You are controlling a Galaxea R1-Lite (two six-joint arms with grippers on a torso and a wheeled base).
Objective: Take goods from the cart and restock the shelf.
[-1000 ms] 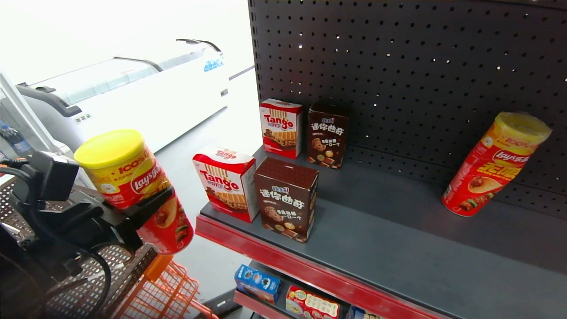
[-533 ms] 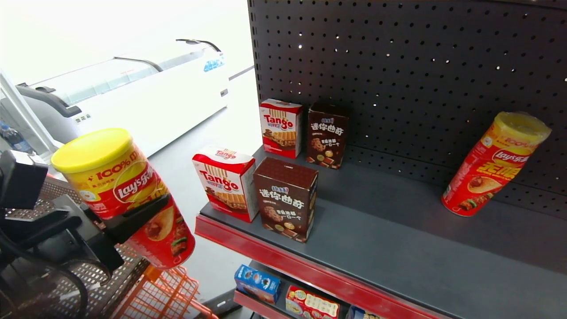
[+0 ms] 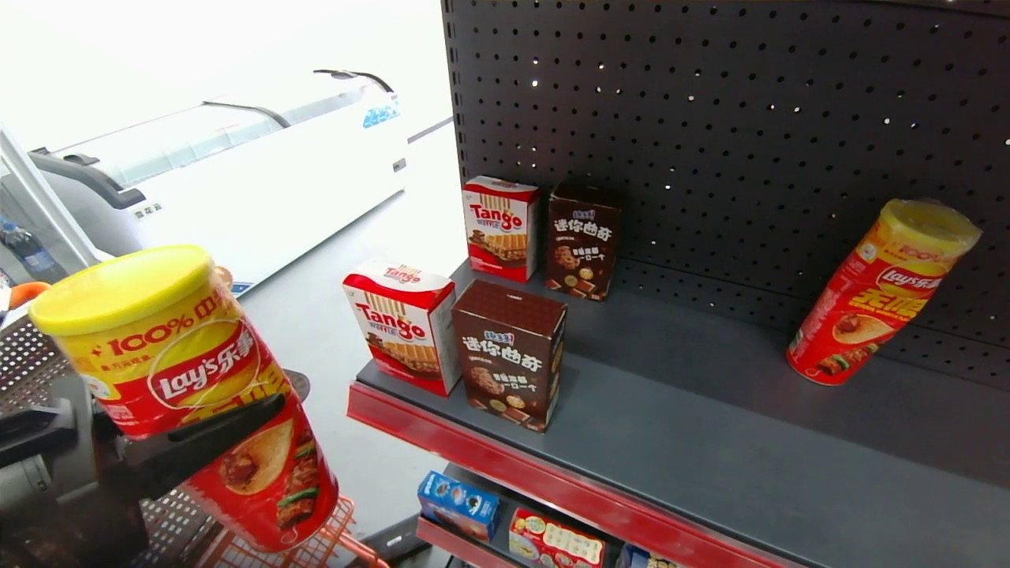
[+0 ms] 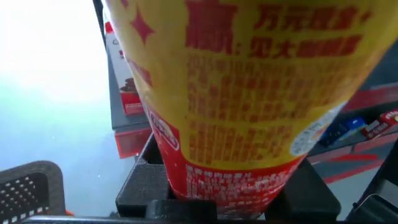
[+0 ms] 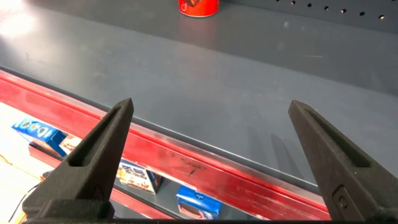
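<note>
Left pincer [image 3: 201,434]: clamped across the middle of a chip can [image 3: 181,379], lid up and slightly tilted; the mid-body grip probably keeps it balanced for carrying.
Cart [image 3: 351,548]: just below that pincer; the can hangs clear of it, not yet over the shelf [image 3: 710,442].
Right pincer [image 5: 211,155]: jaws wide, empty, over the shelf's front edge.
Wafer box [image 3: 402,327], cookie box [image 3: 511,355]: beyond the left pincer, at the shelf corner.
Second can [image 3: 880,296]: farthest, standing near the back panel; the bare stretch between looks the likely spot.
</note>
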